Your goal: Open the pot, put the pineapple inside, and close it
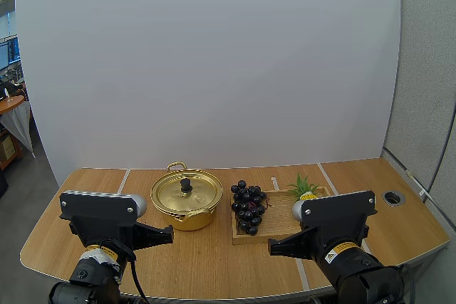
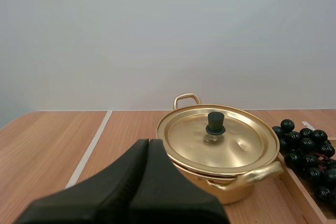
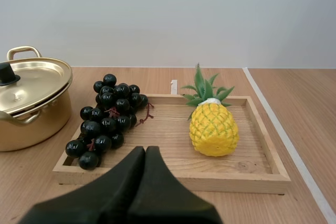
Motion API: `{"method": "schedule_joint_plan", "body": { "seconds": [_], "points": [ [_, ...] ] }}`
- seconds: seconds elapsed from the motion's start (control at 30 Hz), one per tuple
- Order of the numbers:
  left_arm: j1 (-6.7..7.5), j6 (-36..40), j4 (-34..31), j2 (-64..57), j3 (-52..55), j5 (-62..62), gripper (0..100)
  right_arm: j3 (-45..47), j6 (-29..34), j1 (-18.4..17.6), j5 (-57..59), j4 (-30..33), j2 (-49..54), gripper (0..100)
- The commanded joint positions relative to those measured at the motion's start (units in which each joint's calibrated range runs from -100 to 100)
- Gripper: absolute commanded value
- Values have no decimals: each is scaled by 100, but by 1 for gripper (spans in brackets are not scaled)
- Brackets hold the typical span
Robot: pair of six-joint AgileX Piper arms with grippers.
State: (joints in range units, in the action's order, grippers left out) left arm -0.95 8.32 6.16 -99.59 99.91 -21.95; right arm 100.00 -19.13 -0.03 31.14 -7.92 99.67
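A gold pot (image 1: 187,201) stands left of centre on the table, its lid (image 2: 218,137) on and topped by a black knob (image 2: 216,123). A small yellow pineapple (image 3: 212,128) with green leaves stands upright in the wooden tray (image 3: 265,153), its leaves (image 1: 305,186) poking up behind my right arm in the high view. My left gripper (image 1: 169,233) is shut, hanging short of the pot's near left side. Short of the tray's near edge, my right gripper (image 1: 272,247) is shut too. In each wrist view the fingers (image 2: 147,156) (image 3: 144,161) lie together as one dark wedge.
A bunch of dark grapes (image 1: 247,206) lies on the tray's left side. A round grommet hole (image 1: 393,197) sits at the table's right. Pale tape lines (image 1: 122,180) cross the tabletop.
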Motion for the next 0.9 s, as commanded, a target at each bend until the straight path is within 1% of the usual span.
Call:
{"method": "schedule_joint_plan", "body": {
  "seconds": [0.0,0.87],
  "points": [
    [-9,54,-5,-41,9,121,0,0,-58,25,-5,3,33,0],
    [-9,97,-5,-41,9,121,0,0,-58,25,-5,-26,33,0]
  ]
}}
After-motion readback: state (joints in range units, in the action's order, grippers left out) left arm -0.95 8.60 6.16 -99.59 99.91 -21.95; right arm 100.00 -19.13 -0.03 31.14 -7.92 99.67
